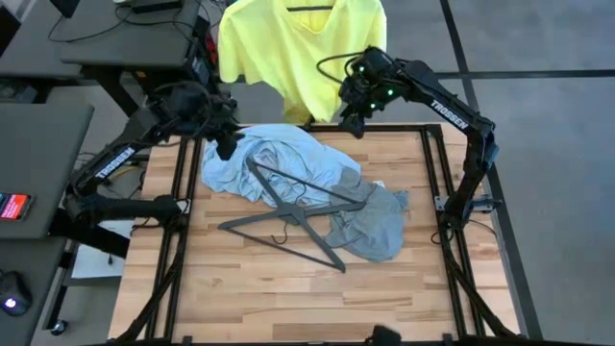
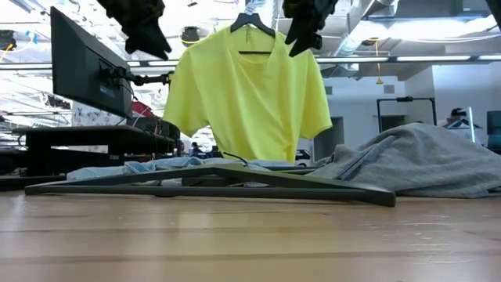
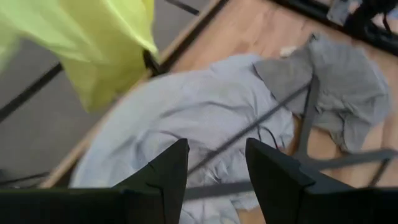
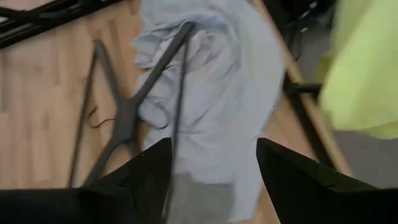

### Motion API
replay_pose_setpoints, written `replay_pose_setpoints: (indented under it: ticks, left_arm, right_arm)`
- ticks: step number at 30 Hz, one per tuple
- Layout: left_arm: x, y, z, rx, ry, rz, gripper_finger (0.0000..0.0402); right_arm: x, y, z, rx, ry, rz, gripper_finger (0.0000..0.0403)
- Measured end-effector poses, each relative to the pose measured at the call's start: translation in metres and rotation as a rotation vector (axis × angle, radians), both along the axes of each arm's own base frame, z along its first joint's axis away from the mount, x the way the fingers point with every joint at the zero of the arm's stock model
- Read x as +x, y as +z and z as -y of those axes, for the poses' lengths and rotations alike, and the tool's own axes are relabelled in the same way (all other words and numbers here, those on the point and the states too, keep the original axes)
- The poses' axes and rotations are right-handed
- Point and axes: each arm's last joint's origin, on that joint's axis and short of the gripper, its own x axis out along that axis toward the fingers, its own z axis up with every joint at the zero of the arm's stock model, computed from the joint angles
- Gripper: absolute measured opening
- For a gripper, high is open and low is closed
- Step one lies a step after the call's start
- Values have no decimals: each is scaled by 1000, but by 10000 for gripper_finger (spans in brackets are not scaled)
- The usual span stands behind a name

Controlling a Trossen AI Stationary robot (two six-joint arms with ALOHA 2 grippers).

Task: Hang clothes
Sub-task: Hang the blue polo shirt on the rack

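The neon-yellow T-shirt (image 1: 298, 48) hangs on a dark hanger (image 2: 252, 25) beyond the table's far edge; it also shows in the low view (image 2: 246, 94). The pale blue shirt (image 1: 274, 159) lies crumpled on the table at the far middle. The grey T-shirt (image 1: 370, 221) lies to its right. Two dark triangular hangers (image 1: 288, 216) lie on and beside these two garments. My left gripper (image 1: 223, 144) is open and empty above the blue shirt's left end (image 3: 211, 124). My right gripper (image 1: 351, 123) is open and empty above the table's far edge, beside the yellow shirt's hem.
A black frame (image 1: 437, 183) runs around the wooden table top (image 1: 288, 298). Desks and a monitor (image 2: 90, 66) stand to the left. The nearest third of the table top holds no clothes.
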Motion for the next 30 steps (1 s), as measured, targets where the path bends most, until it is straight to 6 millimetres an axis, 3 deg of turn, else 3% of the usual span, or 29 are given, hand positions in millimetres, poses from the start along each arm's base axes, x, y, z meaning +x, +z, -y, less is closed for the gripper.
replay_pose_setpoints:
  ticks: [7, 14, 30]
  left_arm:
    - [15, -34, 11, -142, -104, -26, 144]
    - [32, -39, 28, -207, -191, -25, 144]
    - [64, -50, 69, -294, -104, -91, 144]
  right_arm:
    - [11, -6, -38, 7, 50, -127, 223]
    - [17, -2, -79, -4, 121, -166, 223]
    - [-46, 47, -170, -103, 36, -126, 223]
